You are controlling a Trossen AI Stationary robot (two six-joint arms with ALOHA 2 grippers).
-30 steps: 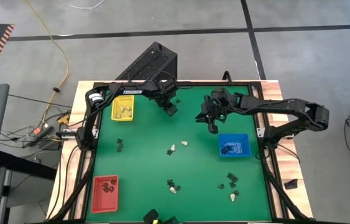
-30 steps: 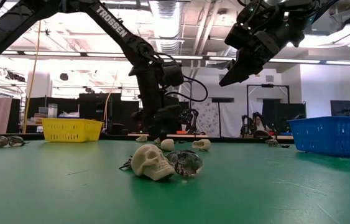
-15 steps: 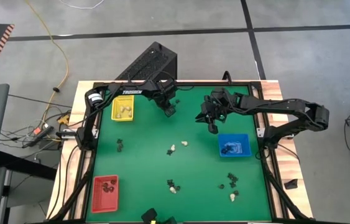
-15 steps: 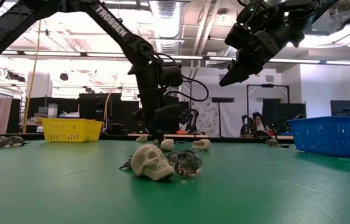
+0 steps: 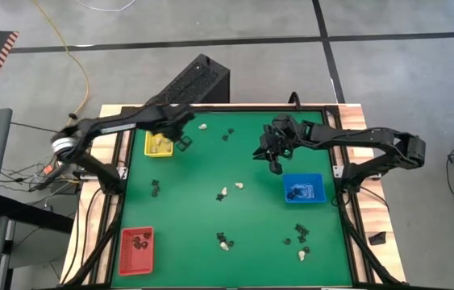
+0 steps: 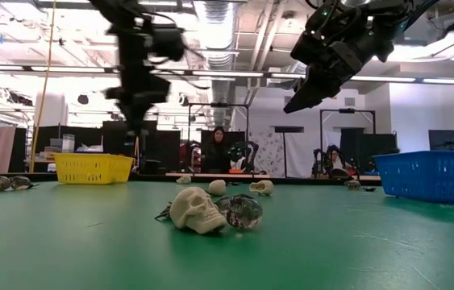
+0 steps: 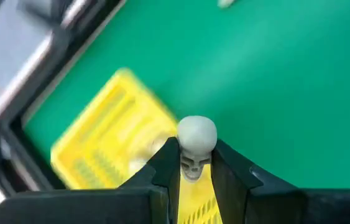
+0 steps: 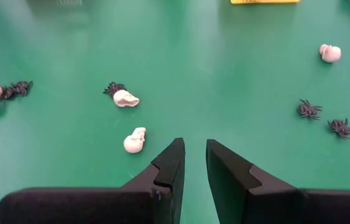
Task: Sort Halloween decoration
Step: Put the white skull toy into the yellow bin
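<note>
Left wrist view gives you the clearest look at the grip: the left gripper (image 7: 191, 163) has its jaws pinched on a small cream skull (image 7: 196, 138), which sticks out past the fingertips, with the yellow tray (image 7: 109, 137) blurred just beyond it on the green table (image 7: 299, 93). From the high view you can place that left gripper (image 5: 183, 142) at the yellow tray's (image 5: 159, 143) inner edge, raised off the mat as the low view shows. Your right gripper (image 8: 194, 157) holds nothing; its jaws stand narrow, with a slim gap between the fingers, and it hangs high over the table's far middle (image 5: 274, 163), just behind the blue tray (image 5: 302, 188). Past its fingers you see loose cream skulls (image 8: 135, 140) and black spiders (image 8: 309, 109) lying scattered on the green. The high view shows more of them apart across the mat: two skulls near the centre (image 5: 239, 185), a skull and two spiders toward the far edge (image 5: 203, 126), another pair near the front (image 5: 223, 240). The yellow tray already holds cream pieces, the blue tray black ones, and the red tray (image 5: 136, 250) at the near left corner holds dark ones. In the low view a skull (image 6: 197, 210) lies closest, touching a clear round trinket (image 6: 241, 211). No writing is readable on either arm. A person (image 6: 217, 150) stands in the room behind the table.
</note>
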